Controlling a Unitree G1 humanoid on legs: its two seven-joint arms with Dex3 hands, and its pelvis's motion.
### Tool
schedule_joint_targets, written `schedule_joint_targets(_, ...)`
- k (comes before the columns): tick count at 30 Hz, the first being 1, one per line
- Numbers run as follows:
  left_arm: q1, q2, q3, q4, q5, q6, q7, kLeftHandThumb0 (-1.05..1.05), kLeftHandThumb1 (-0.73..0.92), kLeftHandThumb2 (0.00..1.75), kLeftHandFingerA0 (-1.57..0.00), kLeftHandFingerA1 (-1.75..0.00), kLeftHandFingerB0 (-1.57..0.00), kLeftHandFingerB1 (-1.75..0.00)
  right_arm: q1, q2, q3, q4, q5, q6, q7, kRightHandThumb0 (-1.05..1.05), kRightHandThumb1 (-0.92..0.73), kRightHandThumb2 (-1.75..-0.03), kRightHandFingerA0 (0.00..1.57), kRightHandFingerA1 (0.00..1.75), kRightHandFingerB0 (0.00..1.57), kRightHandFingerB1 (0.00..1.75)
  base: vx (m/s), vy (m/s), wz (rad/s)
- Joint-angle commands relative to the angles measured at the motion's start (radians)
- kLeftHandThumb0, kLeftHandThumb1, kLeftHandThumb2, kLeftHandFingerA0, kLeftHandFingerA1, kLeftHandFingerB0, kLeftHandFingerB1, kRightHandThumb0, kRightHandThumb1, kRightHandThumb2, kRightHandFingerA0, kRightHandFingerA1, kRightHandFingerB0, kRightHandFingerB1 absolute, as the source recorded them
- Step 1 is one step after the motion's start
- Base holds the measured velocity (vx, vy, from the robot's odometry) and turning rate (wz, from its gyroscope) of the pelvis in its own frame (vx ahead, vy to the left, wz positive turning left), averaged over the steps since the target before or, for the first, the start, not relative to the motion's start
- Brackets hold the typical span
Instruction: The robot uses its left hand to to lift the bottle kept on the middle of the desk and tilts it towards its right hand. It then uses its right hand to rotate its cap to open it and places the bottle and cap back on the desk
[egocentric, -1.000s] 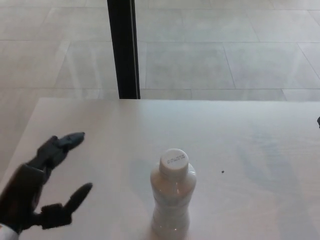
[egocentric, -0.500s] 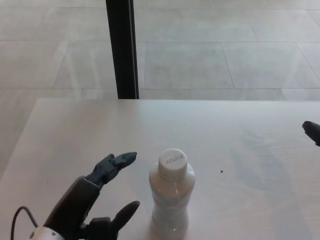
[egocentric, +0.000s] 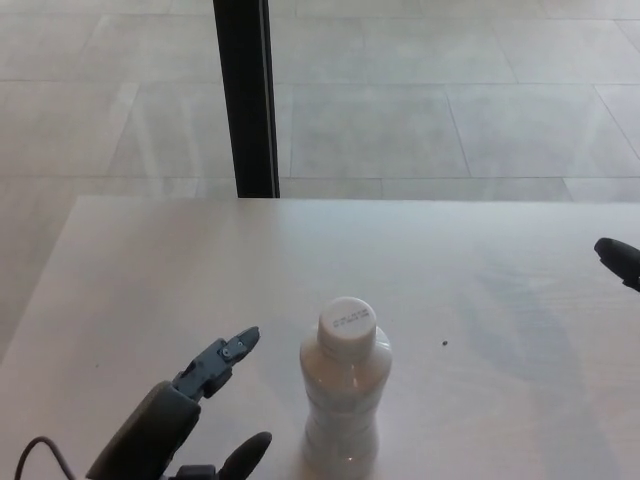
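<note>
A small white plastic bottle (egocentric: 345, 400) with a white screw cap (egocentric: 348, 327) stands upright on the pale white desk (egocentric: 470, 300), near its front edge, cap still on. The black left hand (egocentric: 190, 415) sits just beside it, fingers spread, holding nothing. Only a black tip of the right hand (egocentric: 620, 260) shows at the edge; whether it is released or clenched cannot be told.

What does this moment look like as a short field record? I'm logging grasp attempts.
bottle: upright on the desk, near the front edge
cap: white, on the bottle
left robot hand: open, beside the bottle, not touching
right robot hand: only a dark tip at the right edge; state unclear
grasp: not yet made
</note>
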Motion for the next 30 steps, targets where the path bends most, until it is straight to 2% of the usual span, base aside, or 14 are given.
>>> schedule_joint_targets(1, 0.007, 0.005, -0.013, 0.0, 0.033, 0.041, -0.019, -1.05, 0.7, 0.62, 0.0, 0.0, 0.0, 0.0, -0.004, 0.005, -0.003, -0.014, 0.006, 0.027, -0.015, -0.66, -0.65, -0.97, 0.33, 0.58, 0.19, 0.44, 0.0, 0.0, 0.0)
schedule_joint_targets(3, -0.002, -0.01, -0.021, 0.004, 0.045, 0.03, -0.004, -1.05, 0.66, 0.62, 0.0, 0.0, 0.0, 0.0, -0.004, 0.007, 0.002, -0.018, 0.0, 0.027, -0.016, -0.65, -0.82, -0.65, 0.39, 0.51, 0.26, 0.3, 0.0, 0.0, 0.0)
schedule_joint_targets(4, -0.009, -0.022, -0.022, 0.009, 0.048, 0.033, 0.006, -1.05, 0.65, 0.62, 0.0, 0.0, 0.0, 0.0, -0.011, 0.007, 0.004, -0.015, -0.003, 0.028, -0.018, -0.67, -0.65, -0.99, 0.34, 0.59, 0.18, 0.44, 0.0, 0.0, 0.0)
schedule_joint_targets(5, -0.01, -0.036, -0.023, 0.006, 0.049, 0.036, 0.014, -1.05, 0.63, 0.62, 0.0, 0.0, 0.0, 0.0, -0.013, 0.006, 0.007, -0.013, -0.008, 0.028, -0.019, -0.66, -0.82, -0.65, 0.4, 0.51, 0.27, 0.3, 0.0, 0.0, 0.0)
schedule_joint_targets(8, -0.016, -0.057, -0.025, -0.001, 0.054, 0.048, 0.018, -1.05, 0.61, 0.61, 0.0, 0.0, 0.0, 0.0, -0.011, 0.007, 0.006, -0.017, -0.002, 0.033, -0.017, -0.65, -0.82, -0.65, 0.4, 0.52, 0.28, 0.3, 0.0, 0.0, 0.0)
schedule_joint_targets(9, -0.014, -0.071, -0.022, 0.004, 0.047, 0.036, 0.025, -1.05, 0.61, 1.07, 0.0, -0.19, 0.0, 0.0, -0.008, 0.008, 0.009, -0.021, -0.006, 0.036, -0.022, -0.64, -0.82, -0.65, 0.39, 0.52, 0.29, 0.3, 0.0, 0.0, 0.0)
schedule_joint_targets(12, -0.011, -0.085, -0.021, -0.001, 0.06, 0.043, 0.031, -1.05, 0.6, 1.06, 0.0, -0.19, 0.0, -0.01, -0.004, 0.007, 0.01, -0.021, -0.009, 0.033, -0.02, -0.65, -0.82, -0.66, 0.38, 0.52, 0.27, 0.3, 0.0, 0.0, 0.0)
schedule_joint_targets(13, -0.008, -0.091, -0.018, -0.002, 0.056, 0.042, 0.032, -1.05, 0.61, 1.06, 0.0, -0.19, 0.0, -0.01, -0.004, 0.005, 0.01, -0.017, -0.013, 0.029, -0.02, -0.67, -0.64, -0.97, 0.34, 0.6, 0.21, 0.45, 0.0, 0.0, 0.0)
schedule_joint_targets(14, -0.004, -0.094, -0.019, -0.005, 0.061, 0.044, 0.035, -1.05, 0.61, 1.06, 0.0, -0.18, 0.0, 0.0, -0.002, 0.005, 0.009, -0.018, -0.012, 0.03, -0.019, -0.65, -0.82, -0.65, 0.39, 0.53, 0.29, 0.3, 0.0, 0.0, 0.0)
schedule_joint_targets(20, 0.007, -0.107, -0.041, 0.0, 0.101, 0.052, 0.05, -1.02, 0.59, 1.04, 0.0, -0.21, 0.0, -0.03, -0.008, 0.006, 0.006, -0.018, -0.005, 0.035, -0.022, -0.67, -0.81, -0.64, 0.4, 0.52, 0.31, 0.3, 0.0, 0.0, 0.0)
schedule_joint_targets(21, 0.015, -0.115, -0.043, -0.001, 0.097, 0.055, 0.05, -1.05, 0.55, 0.57, 0.0, 0.0, 0.0, 0.0, -0.006, 0.008, 0.007, -0.016, -0.006, 0.03, -0.02, -0.66, -0.81, -0.65, 0.39, 0.52, 0.29, 0.3, 0.0, 0.0, 0.0)
schedule_joint_targets(27, 0.004, -0.177, -0.102, 0.02, 0.156, 0.098, 0.093, -0.99, 0.42, 0.76, 0.0, 0.0, 0.0, 0.0, -0.02, 0.021, 0.024, -0.007, -0.013, 0.031, -0.025, -0.64, -0.82, -0.65, 0.41, 0.53, 0.29, 0.3, 0.0, 0.0, 0.0)
schedule_joint_targets(28, -0.004, -0.182, -0.116, 0.033, 0.171, 0.093, 0.101, -0.92, 0.51, 0.98, 0.0, -0.28, 0.0, -0.15, -0.022, 0.023, 0.028, -0.006, -0.016, 0.027, -0.024, -0.64, -0.82, -0.65, 0.41, 0.53, 0.29, 0.3, 0.0, 0.0, 0.0)
schedule_joint_targets(30, -0.025, -0.194, -0.15, 0.067, 0.198, 0.094, 0.106, -0.98, 0.43, 0.76, 0.0, 0.0, 0.0, 0.0, -0.019, 0.028, 0.03, -0.008, -0.013, 0.026, -0.024, -0.63, -0.81, -0.64, 0.42, 0.54, 0.29, 0.3, 0.0, 0.0, 0.0)
